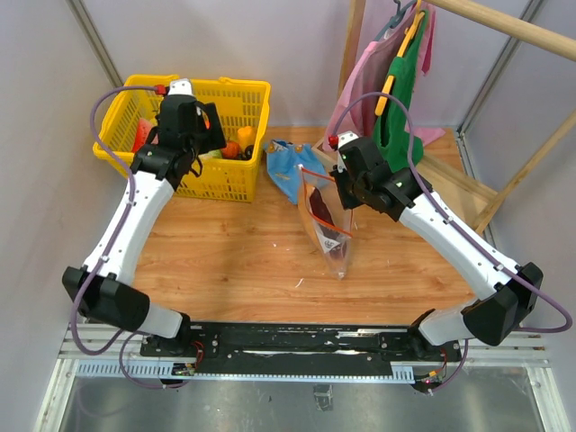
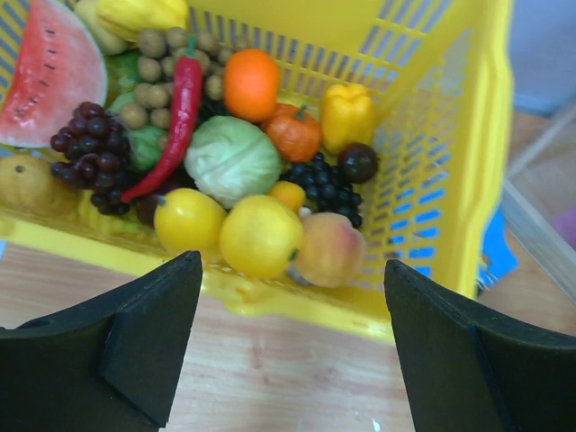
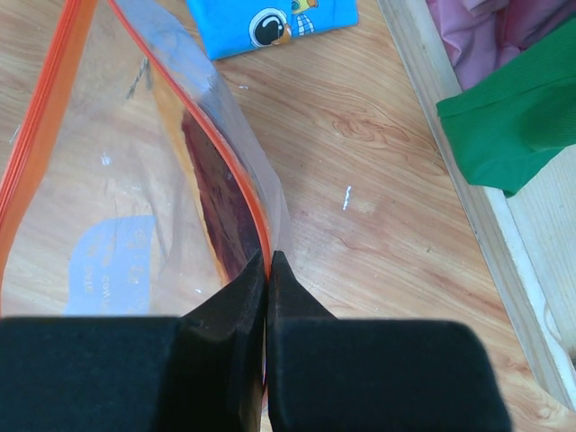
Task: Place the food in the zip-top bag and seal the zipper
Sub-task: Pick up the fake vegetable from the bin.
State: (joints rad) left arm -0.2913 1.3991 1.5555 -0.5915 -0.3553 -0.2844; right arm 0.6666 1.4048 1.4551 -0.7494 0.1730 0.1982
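1. Right wrist: your right gripper [image 3: 268, 256] is clenched on the zipper [image 3: 229, 166] of the zip-top bag [image 3: 117, 207]; the dark red slice [image 3: 216, 202] is inside.
2. Left wrist: your left gripper [image 2: 292, 279] hangs released above the lemon [image 2: 259, 236] and peach [image 2: 331, 247] in the yellow mesh basket [image 2: 450, 135].

zip-top bag [image 3: 117, 180]: clear glossy plastic | table [image 1: 234, 261]: smooth wood | basket [image 1: 229, 184]: plastic mesh

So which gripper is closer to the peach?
Left. The left gripper hangs open just before the basket, the peach right ahead of it; the right gripper is off to the side, shut on the edge of the bag.
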